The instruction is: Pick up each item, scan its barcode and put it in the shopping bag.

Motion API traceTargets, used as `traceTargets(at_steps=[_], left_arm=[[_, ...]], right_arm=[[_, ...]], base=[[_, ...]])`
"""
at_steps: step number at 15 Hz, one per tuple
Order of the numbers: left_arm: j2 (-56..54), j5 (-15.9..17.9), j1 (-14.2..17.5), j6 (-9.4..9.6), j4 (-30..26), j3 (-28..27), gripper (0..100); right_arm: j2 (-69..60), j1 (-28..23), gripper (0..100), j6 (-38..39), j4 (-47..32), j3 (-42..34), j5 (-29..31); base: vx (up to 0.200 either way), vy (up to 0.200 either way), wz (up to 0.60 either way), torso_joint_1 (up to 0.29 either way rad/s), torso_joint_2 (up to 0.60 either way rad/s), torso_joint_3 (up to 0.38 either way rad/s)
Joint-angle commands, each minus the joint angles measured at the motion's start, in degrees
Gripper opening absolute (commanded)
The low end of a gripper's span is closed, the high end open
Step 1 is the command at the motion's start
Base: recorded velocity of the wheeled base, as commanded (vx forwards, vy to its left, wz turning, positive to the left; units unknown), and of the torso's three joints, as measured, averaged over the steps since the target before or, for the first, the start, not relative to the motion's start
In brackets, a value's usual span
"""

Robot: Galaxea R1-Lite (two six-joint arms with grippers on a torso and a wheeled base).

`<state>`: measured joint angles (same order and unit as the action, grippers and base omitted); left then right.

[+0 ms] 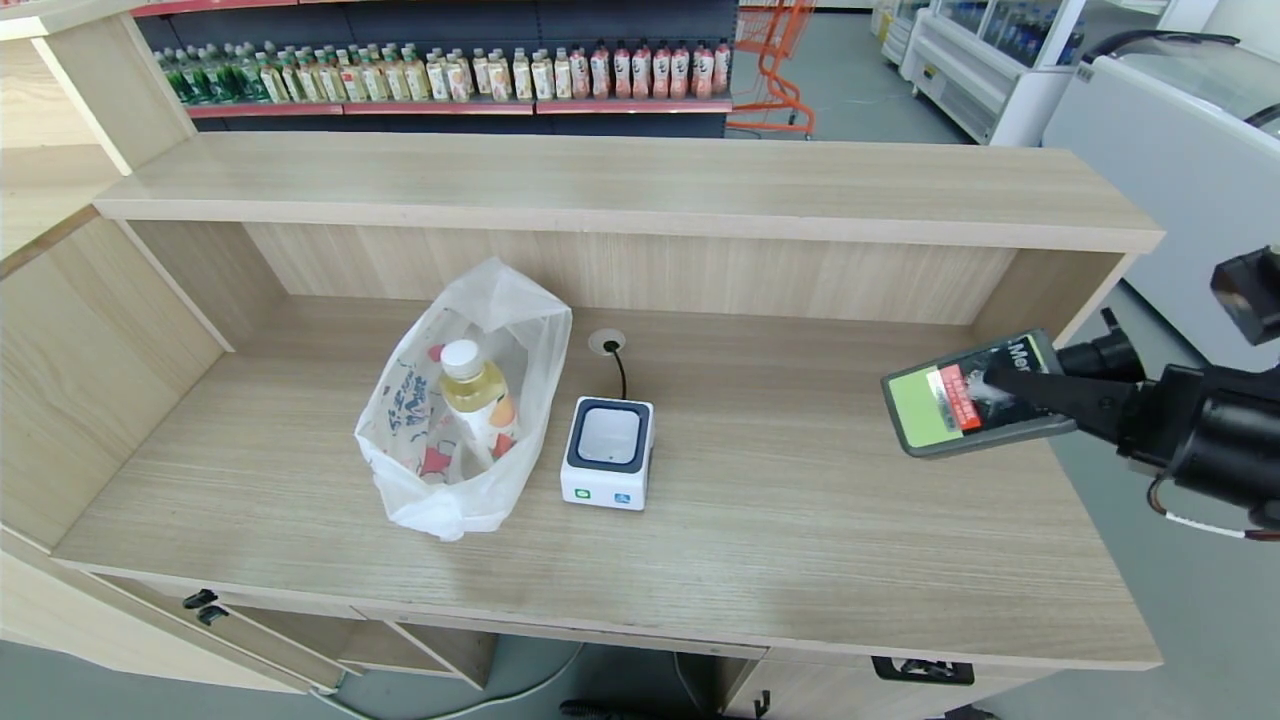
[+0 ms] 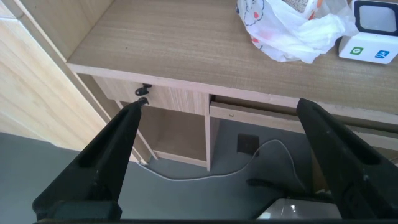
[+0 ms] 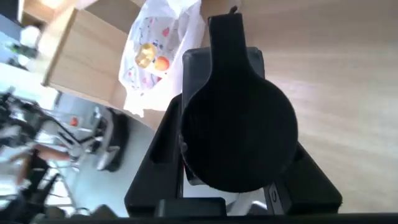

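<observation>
Showing the flat packet (image 1: 965, 407), green at one end and dark at the other with a red label across its face, held near the right end of the counter (image 1: 800, 520), at about 3 o'clock from the scanner (image 1: 607, 452) and well apart from it. The packet appears to be off the surface, tilted, with its labelled face upward.

The right gripper (image 1: 1010, 392) is closed on the packet's dark end, one finger lying over the label. The packet looks thin and light, and probably fairly stiff, so a pinch across its two broad faces near one end should carry it. Its glossy wrapper may slip if it is swung quickly. Which face bears the barcode cannot be told; that face must be turned down toward the scanner's window.

The scanner, a white block with a dark-framed window on top, stands mid-counter, its cable (image 1: 620, 375) running to a port (image 1: 606, 342) at 12 o'clock. Just beside it at 9 o'clock stands the shopping bag (image 1: 440, 480), thin, soft and translucent, its mouth open upward, with a bottle (image 1: 478, 395) upright inside. The soft rim is likely to fold under a careless drop.

The left gripper (image 2: 219, 106) hangs wide apart and empty, above and out past the counter's front edge.
</observation>
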<state>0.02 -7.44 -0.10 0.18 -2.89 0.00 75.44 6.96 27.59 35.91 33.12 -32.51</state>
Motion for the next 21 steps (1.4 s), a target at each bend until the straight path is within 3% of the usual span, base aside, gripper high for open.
traceTargets(at_steps=[1,18,21], left_arm=[[0.0,0.0,0.0,-0.01,0.0,0.0,100],[0.1,0.0,0.0,-0.01,0.0,0.0,100],[0.0,0.0,0.0,-0.18,0.1,0.0,100]], right_arm=[[3.8,4.6,0,4.9,-0.8,1.1,2.2],[3.8,5.2,0,6.0,-6.4,1.7,2.0],[3.1,5.3,0,5.9,-7.1,1.8,1.9]], base=[[0.000,0.000,0.00,0.000,0.00,0.000],[0.000,0.000,0.00,0.000,0.00,0.000],[0.000,0.200,0.00,0.002,0.00,0.004]])
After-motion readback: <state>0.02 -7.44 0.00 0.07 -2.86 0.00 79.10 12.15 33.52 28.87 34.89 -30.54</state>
